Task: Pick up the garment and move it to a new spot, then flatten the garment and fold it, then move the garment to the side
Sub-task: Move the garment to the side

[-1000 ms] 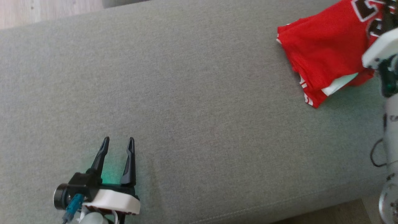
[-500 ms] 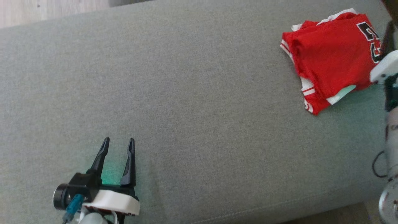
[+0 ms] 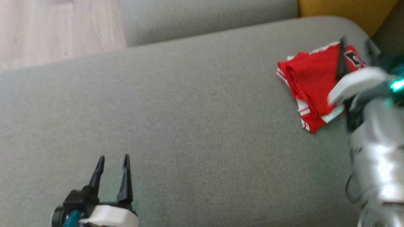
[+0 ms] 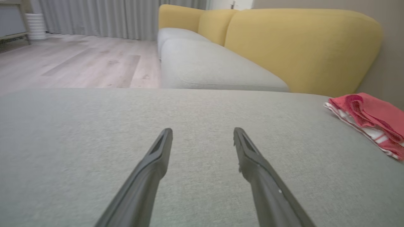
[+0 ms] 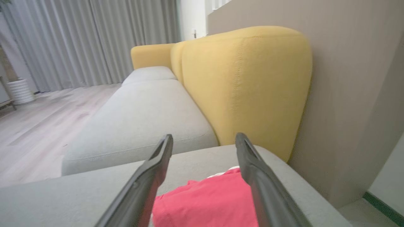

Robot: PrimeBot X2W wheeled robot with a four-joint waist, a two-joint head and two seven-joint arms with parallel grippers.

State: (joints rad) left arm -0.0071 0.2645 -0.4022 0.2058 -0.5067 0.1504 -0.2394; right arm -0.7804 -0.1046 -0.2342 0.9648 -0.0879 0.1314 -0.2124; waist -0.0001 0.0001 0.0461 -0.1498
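Observation:
The garment [image 3: 311, 85], a red jersey with white trim and a black number, lies folded on the grey sofa cushion [image 3: 195, 119] near its far right corner. My right gripper [image 3: 356, 53] hovers over the garment's right part, open, with nothing between its fingers. In the right wrist view the garment [image 5: 205, 201] lies below the spread right gripper [image 5: 204, 136]. My left gripper [image 3: 113, 157] hovers open and empty low over the cushion at the lower left, far from the garment. In the left wrist view the left gripper [image 4: 202, 130] points across bare cushion, with the garment [image 4: 369, 116] at the far right.
A yellow backrest [image 5: 246, 85] rises just beyond the garment's corner, with a beige wall [image 5: 353, 78] beside it. A second grey cushion [image 3: 205, 15] adjoins the far edge. Pale wooden floor [image 3: 60, 28] lies at the upper left, and the cushion's front edge runs along the bottom.
The right gripper has opened and let go of the garment, which now lies on the cushion. The head camera has shifted, showing more floor and backrest. The left gripper has risen slightly.

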